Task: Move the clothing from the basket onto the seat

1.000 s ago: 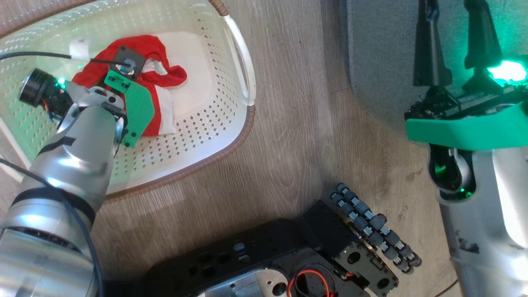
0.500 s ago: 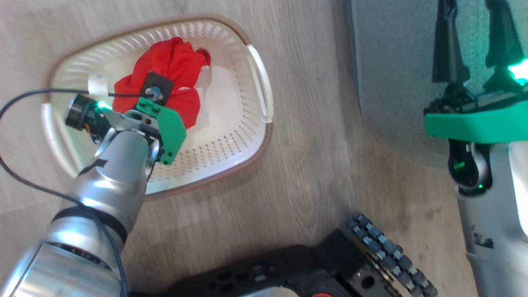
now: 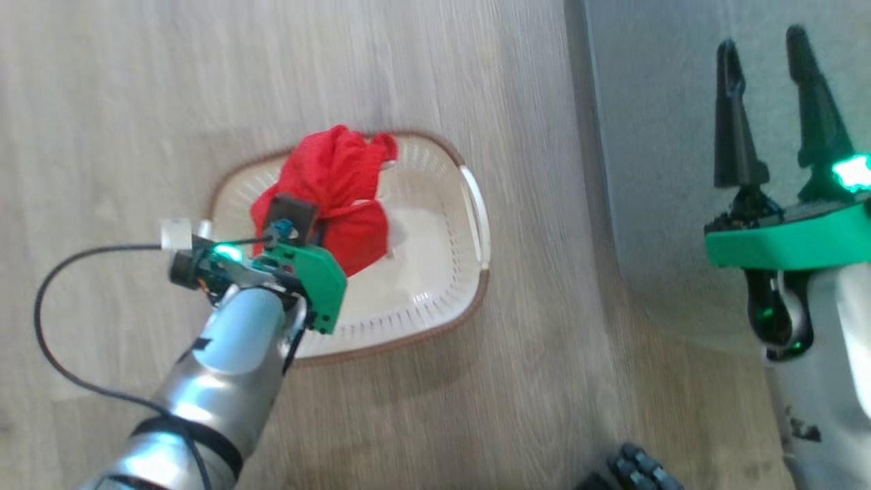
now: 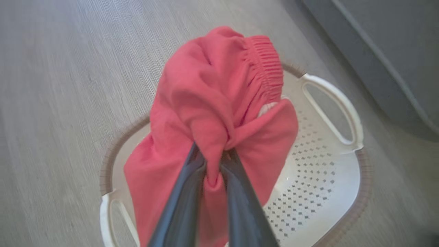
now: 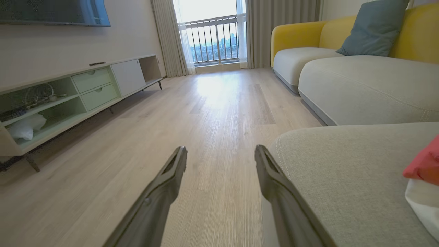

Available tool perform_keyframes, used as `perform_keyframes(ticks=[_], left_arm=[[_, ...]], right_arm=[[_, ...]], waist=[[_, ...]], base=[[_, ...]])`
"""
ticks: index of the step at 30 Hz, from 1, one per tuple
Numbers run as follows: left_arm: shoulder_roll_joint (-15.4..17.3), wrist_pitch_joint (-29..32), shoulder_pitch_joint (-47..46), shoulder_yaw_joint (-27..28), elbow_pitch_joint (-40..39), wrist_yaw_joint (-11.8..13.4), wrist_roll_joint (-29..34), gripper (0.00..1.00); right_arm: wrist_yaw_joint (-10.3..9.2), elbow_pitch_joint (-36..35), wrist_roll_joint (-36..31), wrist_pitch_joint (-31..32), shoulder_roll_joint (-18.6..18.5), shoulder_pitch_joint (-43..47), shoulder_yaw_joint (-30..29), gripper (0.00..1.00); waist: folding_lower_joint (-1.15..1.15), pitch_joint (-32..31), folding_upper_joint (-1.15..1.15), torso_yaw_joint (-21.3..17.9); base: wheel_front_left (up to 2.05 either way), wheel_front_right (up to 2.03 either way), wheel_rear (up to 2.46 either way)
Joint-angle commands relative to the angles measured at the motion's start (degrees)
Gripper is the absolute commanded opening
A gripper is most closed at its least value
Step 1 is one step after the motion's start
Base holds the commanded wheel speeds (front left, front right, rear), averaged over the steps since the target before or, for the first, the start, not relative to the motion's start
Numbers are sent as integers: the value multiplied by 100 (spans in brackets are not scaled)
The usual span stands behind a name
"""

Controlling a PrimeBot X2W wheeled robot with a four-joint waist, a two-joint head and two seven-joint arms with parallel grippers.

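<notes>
Down on the wooden floor (image 3: pixel 136 102), the basket (image 3: pixel 435 299) sits at nine o'clock of the seat (image 3: pixel 653 136), with a strip of bare boards between them. Over the basket is the left gripper (image 4: pixel 214 156), and look at that grip: its two dark fingers (image 4: pixel 181 206) are squeezed close together on a bunched fold of the red garment (image 4: pixel 212 96). The cloth balloons around the fingertips, its gathered elastic band showing at one o'clock in the left wrist view. From the head view the garment covers the basket's eleven o'clock part and overlaps the brown rim at twelve. Whether its lowest fold touches the basket's bottom, I cannot tell.

Across at three o'clock, the right gripper (image 3: pixel 762 41) hangs over the seat's edge, its fingers spread wide with nothing between them. In the right wrist view, at the three o'clock edge, a second red piece (image 5: pixel 423 164) with white beneath it lies on the grey cushion.
</notes>
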Motion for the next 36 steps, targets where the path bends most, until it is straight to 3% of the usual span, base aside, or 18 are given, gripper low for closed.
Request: perform_keyframes(ticks=[1,7,21,36], left_arm=[[70,-77,159,156,-270,64,-40,0],[98,-79,838,545,-1048,172,-70,0],[160,-79,2546,1472,-2752,23,290,0],[81,-80,3829,2159,-4478,-159,623,0]], right_arm=[[0,-128,-25,10,-69,198,76,100],[0,11,-44,10,-78,524,80,100],[0,276,-62,10,46,1307,-11,100],[0,344,-89,10,203,1816,-82,100]], waist=[[1,-528,0,250],[1,-1251,0,362],[1,-2798,0,546],[1,-3403,0,707]], base=[[0,0,0],[0,0,0],[0,0,0],[0,0,0]])
